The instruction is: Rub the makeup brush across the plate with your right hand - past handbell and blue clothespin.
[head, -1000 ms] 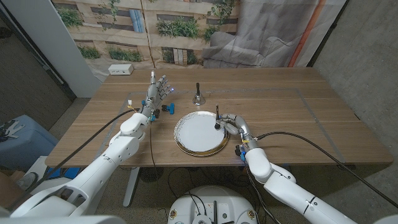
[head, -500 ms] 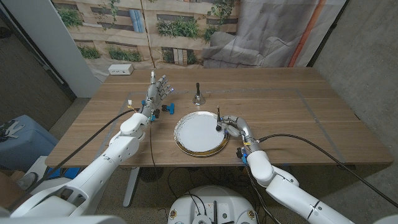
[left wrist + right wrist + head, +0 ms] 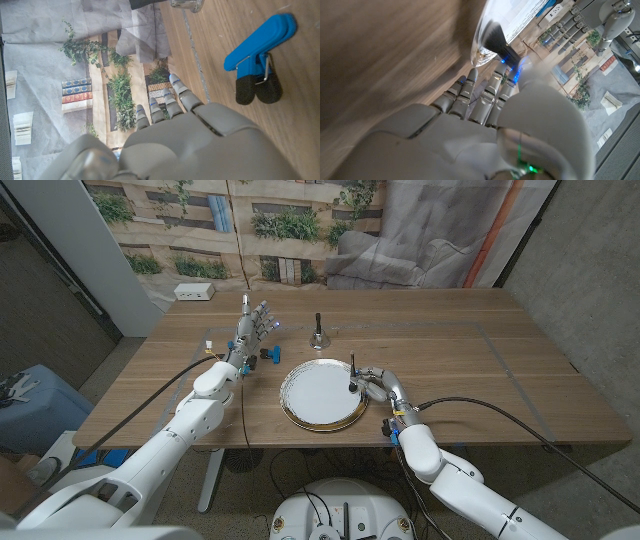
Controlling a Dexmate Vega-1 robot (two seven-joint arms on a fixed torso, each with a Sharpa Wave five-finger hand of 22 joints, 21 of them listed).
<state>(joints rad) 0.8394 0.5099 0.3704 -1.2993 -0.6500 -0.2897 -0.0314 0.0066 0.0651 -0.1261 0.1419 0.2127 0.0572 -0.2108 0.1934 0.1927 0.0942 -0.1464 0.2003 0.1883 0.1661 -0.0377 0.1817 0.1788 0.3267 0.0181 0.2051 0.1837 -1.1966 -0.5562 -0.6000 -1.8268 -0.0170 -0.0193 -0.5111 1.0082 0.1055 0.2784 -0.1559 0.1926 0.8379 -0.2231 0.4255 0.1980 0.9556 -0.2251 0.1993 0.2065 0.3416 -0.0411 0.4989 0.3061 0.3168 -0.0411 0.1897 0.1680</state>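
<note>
The right robot hand, still grasping the makeup brush, has edged slightly along the plate rim; rubbing barely begun.

Wooden table: plate, handbell, blue clothespin.

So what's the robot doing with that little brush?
The robot's right hand holds a makeup brush at the right edge of the plate, with the bristles by the plate's rim. Its left hand holds nothing, fingers apart, next to a blue clothespin. A small handbell stands on the table behind the plate.
</note>
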